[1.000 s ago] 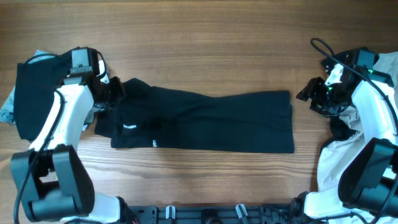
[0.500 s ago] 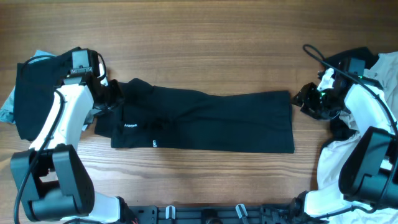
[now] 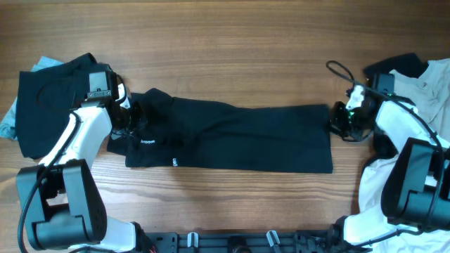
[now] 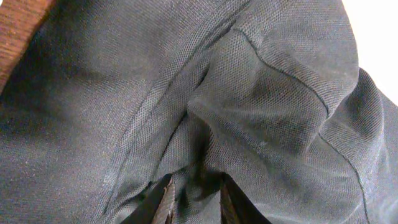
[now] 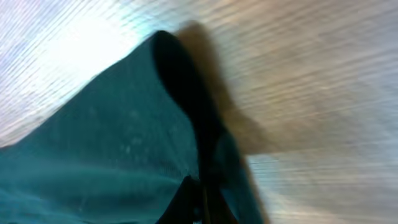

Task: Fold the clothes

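Blur hides whether my tightly closed right gripper (image 3: 337, 121) has caught the hem of the long black folded shirt (image 3: 239, 137) lying across the wooden worktop (image 3: 225, 49). My left gripper (image 4: 196, 198), arm bent low over the collar end, is part open around a fold of it.

Shirt (image 3: 232, 137) across table (image 3: 225, 42), between left pile (image 3: 42, 105), right pile (image 3: 430, 79).

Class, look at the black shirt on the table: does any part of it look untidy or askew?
The black shirt is bunched and rumpled at its collar end, by the left gripper; the rest lies mostly flat.
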Available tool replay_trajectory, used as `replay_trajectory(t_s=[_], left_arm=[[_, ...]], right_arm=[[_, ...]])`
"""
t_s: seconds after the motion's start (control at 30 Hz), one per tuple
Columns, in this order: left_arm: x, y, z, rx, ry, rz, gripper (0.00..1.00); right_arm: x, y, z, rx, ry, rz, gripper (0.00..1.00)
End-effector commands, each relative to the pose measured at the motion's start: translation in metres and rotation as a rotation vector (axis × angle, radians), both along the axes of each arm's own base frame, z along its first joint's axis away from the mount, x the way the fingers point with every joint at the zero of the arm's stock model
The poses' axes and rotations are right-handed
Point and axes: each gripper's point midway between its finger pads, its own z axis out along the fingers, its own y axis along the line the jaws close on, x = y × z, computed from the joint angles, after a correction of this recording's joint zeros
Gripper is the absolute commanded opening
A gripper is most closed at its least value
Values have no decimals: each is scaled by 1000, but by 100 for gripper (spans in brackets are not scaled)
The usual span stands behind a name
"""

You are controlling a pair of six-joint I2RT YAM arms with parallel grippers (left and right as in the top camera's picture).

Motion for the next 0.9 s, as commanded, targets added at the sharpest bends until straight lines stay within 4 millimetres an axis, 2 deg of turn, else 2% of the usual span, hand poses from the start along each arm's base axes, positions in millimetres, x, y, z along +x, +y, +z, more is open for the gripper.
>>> replay_trajectory(t_s=[0.0,0.1,0.17,0.2,0.23,0.27,0.3,0.37,0.4,0.43,0.47,0.5,0.6,0.67,0.7,0.77,0.8,0.87], left_arm=[[-2,0,-3,-11,5,1,26],[-2,0,-3,-11,5,1,26],[-2,-1,-2,-16,6,0,22],[-2,-10,-1,-68,2,-12,23],[-1,-21,2,-129,-7,-28,29],[1,-28,5,-165,-20,-47,43],[3,-29,5,-159,-27,-52,45],[5,-28,4,-133,-35,-59,44],[5,-26,3,-112,-32,-58,37],[5,-28,3,-118,-32,-60,38],[5,-31,5,-135,-35,-65,39],[7,-31,7,-140,-44,-67,41],[14,-31,27,-136,-69,-69,41],[21,-30,54,-129,-122,-73,43],[23,-30,62,-126,-145,-75,44],[23,-30,75,-121,-184,-77,46],[24,-30,81,-118,-201,-79,46],[24,-30,86,-116,-215,-80,47]], right_arm=[[3,-26,28,-69,-16,-104,4],[-8,-30,28,-88,33,-136,4],[-10,-29,27,-85,42,-136,4],[-10,-29,27,-86,41,-135,5],[-9,-28,28,-82,31,-117,12],[-7,-26,29,-70,16,-96,20],[-1,-20,31,-40,-22,-52,26],[-1,-21,30,-49,-22,-56,43],[-8,-35,24,-125,22,-107,60],[-15,-42,18,-167,60,-151,80],[-18,-37,10,-142,72,-138,90],[-20,-29,5,-102,75,-97,93],[-43,-14,-13,-31,167,-59,94],[-71,-2,-24,13,260,-54,93],[-76,3,-27,39,265,-47,90],[-73,23,-30,144,180,40,82],[-68,37,-27,226,108,93,75],[-64,46,-25,278,53,120,60]])
